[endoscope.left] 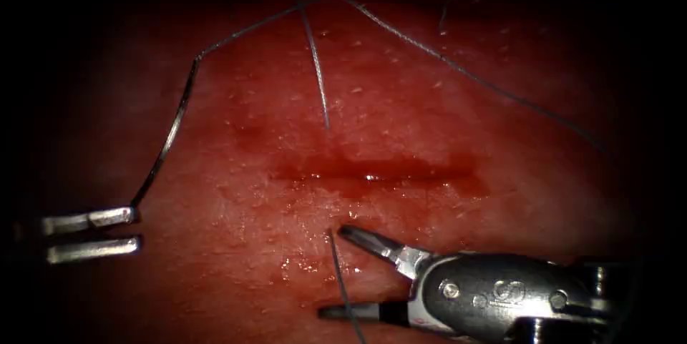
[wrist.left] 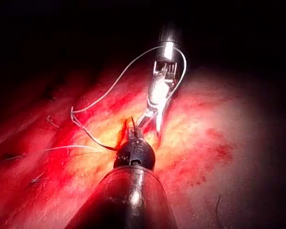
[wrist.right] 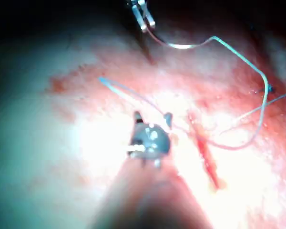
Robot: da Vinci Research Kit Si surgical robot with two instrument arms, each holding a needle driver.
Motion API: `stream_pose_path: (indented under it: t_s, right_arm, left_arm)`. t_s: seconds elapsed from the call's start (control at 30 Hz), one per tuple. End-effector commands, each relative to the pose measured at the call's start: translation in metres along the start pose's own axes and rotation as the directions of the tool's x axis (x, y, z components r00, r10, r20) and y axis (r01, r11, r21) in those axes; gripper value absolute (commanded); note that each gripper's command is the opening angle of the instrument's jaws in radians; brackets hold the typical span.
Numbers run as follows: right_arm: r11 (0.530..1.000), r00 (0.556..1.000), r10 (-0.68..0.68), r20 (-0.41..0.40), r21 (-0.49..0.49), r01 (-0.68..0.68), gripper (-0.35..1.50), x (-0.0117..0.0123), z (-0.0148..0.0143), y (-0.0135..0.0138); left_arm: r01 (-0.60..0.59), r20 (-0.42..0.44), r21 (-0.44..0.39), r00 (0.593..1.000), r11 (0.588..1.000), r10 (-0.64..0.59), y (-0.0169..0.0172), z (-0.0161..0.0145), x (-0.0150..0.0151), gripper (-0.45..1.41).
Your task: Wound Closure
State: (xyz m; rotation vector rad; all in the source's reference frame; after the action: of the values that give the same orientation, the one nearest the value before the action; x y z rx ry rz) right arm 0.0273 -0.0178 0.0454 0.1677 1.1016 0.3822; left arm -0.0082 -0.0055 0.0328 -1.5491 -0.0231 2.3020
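Observation:
The cut (endoscope.left: pixel 372 171) runs crosswise on the tissue (endoscope.left: pixel 429 101), wet with red fluid. The curved needle (endoscope.left: pixel 172 133) lies outside the tissue, left of the cut. Its lower end touches the tip of the upper jaw of my left tool (endoscope.left: pixel 136 228), whose jaws stand apart. Thread (endoscope.left: pixel 429 51) trails from the needle's upper end across the far tissue, and a strand (endoscope.left: pixel 318 72) drops into the tissue above the cut. Below the cut it comes out again as a strand (endoscope.left: pixel 342 279). My right tool (endoscope.left: pixel 333 271) is open astride that strand, holding nothing. The right wrist view shows its jaws (wrist.right: pixel 152 117) beside the cut (wrist.right: pixel 205 152).
A short loose thread end (endoscope.left: pixel 451 8) lies at the far edge of the tissue, a little right of the middle. In the left wrist view the right tool (wrist.left: pixel 155 119) faces the left tool (wrist.left: pixel 133 129) at a distance, on the near side of the cut. Red fluid pools along the cut's edges.

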Motion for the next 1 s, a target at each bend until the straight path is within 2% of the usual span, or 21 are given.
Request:
stream_pose_path:
  t_s: [0.03, 0.17, 0.2, 0.3, 0.33, 0.43, 0.57, 0.7, 0.9, 1.0]
  right_arm:
    - [1.000, 1.000, 0.000, 0.003, -0.008, 0.000, 0.98, -0.0009, 0.0012, 0.0004]
    - [1.000, 1.000, 0.001, 0.008, -0.031, -0.001, 0.83, -0.0020, 0.0020, 0.0015]
    - [0.999, 1.000, 0.006, 0.010, -0.038, -0.005, 0.71, -0.0023, 0.0021, 0.0019]
    - [0.999, 1.000, 0.020, 0.011, -0.046, -0.019, 0.12, -0.0028, 0.0022, 0.0021]
    - [0.999, 1.000, 0.025, 0.011, -0.046, -0.024, -0.35, -0.0029, 0.0022, 0.0020]
    - [0.999, 1.000, 0.024, 0.014, -0.044, -0.023, -0.35, -0.0029, 0.0022, 0.0016]
    - [0.999, 0.999, 0.032, 0.010, -0.029, -0.032, -0.35, -0.0017, 0.0008, 0.0007]
    - [0.999, 0.999, 0.038, 0.007, 0.006, -0.038, -0.35, 0.0003, -0.0021, -0.0025]
    - [0.999, 1.000, 0.008, -0.005, 0.053, -0.008, -0.35, 0.0030, -0.0042, -0.0056]
    - [0.997, 1.000, -0.009, -0.012, 0.074, 0.009, -0.35, 0.0051, -0.0052, -0.0080]
  left_arm:
    - [-0.001, 0.000, 0.002, 1.000, 1.000, 0.001, 0.0001, 0.0007, -0.0003, -0.45]
    - [-0.001, -0.001, 0.000, 1.000, 1.000, 0.001, 0.0001, 0.0007, -0.0003, -0.45]
    - [-0.002, -0.002, -0.001, 1.000, 1.000, 0.002, 0.0001, 0.0007, -0.0003, -0.45]
    - [-0.002, -0.002, -0.002, 1.000, 1.000, 0.002, 0.0001, 0.0007, -0.0003, -0.45]
    - [-0.002, -0.002, -0.002, 1.000, 1.000, 0.002, 0.0001, 0.0007, -0.0002, -0.45]
    - [-0.002, -0.003, -0.003, 1.000, 1.000, 0.002, 0.0001, 0.0008, -0.0002, -0.45]
    - [-0.003, -0.003, -0.003, 1.000, 1.000, 0.003, 0.0002, 0.0007, -0.0002, -0.45]
    - [-0.031, -0.018, -0.002, 0.999, 1.000, 0.031, 0.0002, 0.0006, 0.0006, -0.45]
    - [-0.039, -0.023, -0.003, 0.999, 0.999, 0.039, 0.0005, 0.0007, 0.0012, -0.45]
    - [-0.040, -0.024, -0.004, 0.999, 0.999, 0.040, 0.0005, 0.0008, 0.0011, -0.45]
